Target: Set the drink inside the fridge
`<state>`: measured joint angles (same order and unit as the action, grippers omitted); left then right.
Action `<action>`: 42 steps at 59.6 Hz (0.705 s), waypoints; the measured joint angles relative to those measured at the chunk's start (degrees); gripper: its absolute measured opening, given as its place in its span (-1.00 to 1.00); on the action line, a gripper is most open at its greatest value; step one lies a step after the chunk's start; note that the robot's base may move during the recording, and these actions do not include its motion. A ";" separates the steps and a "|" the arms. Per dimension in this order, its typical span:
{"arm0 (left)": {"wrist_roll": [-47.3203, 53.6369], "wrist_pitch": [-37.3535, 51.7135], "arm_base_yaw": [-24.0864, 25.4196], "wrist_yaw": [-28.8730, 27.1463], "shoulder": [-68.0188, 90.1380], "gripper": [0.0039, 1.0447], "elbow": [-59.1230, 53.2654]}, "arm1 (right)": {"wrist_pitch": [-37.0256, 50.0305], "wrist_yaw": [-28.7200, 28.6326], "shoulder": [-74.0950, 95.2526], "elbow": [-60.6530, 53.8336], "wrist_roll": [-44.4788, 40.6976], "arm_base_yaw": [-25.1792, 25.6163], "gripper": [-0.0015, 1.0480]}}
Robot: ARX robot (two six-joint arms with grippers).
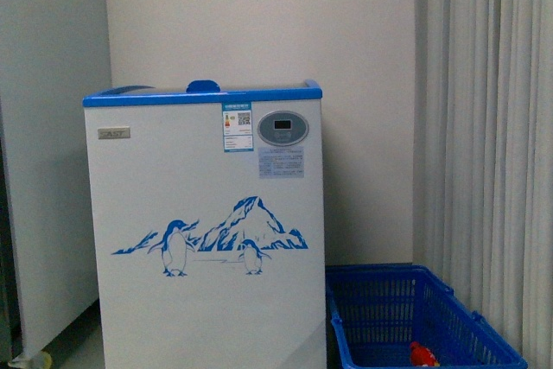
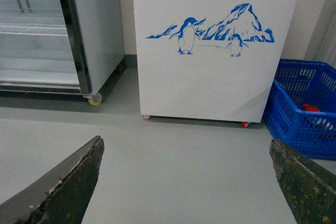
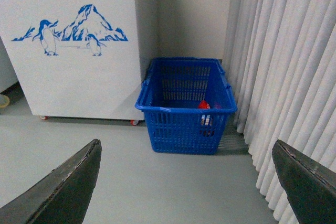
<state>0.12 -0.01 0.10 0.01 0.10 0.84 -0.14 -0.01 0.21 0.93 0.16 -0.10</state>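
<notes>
In the front view, the fridge [image 1: 207,231] stands in the left and middle of the frame, its lid shut on top. In the lower right corner is a blue basket [image 1: 389,304] on the floor, just beside the fridge. The drink [image 1: 422,354] lies inside the basket; only its red top shows. A pale curtain [image 1: 492,127] hangs along the right edge. No arm appears here.

In the left wrist view, the left pincer [image 2: 186,182] is spread wide and pinches nothing, above bare floor [image 2: 184,150]. Before it stand the fridge [image 2: 210,77] and a glass-door cabinet [image 2: 42,30].

In the right wrist view, the right pincer [image 3: 186,182] is also spread wide and empty. It faces the basket [image 3: 173,129], with the drink [image 3: 204,105] inside, well apart from the pincer.
</notes>
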 joint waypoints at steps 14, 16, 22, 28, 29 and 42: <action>0.00 0.00 0.00 0.00 0.00 0.85 0.00 | 0.00 0.00 -0.02 0.00 0.00 0.00 0.86; 0.00 0.00 0.00 0.00 0.00 0.85 0.00 | 0.00 0.00 0.00 0.00 0.00 0.00 0.86; 0.00 0.00 0.00 0.00 0.00 0.85 0.00 | 0.00 0.00 0.00 0.00 0.00 0.00 0.86; -0.02 0.00 0.00 -0.02 0.00 0.85 0.00 | 0.00 -0.02 -0.02 0.00 0.00 0.00 0.86; 0.00 0.00 0.00 -0.02 0.00 0.85 0.00 | 0.00 0.00 0.00 0.00 0.00 0.00 0.86; 0.00 0.00 0.00 0.00 0.00 0.85 0.00 | 0.00 0.00 -0.02 0.00 0.00 0.00 0.86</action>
<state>0.12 -0.01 0.10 0.01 0.10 0.84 -0.14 -0.01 0.19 0.93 0.16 -0.10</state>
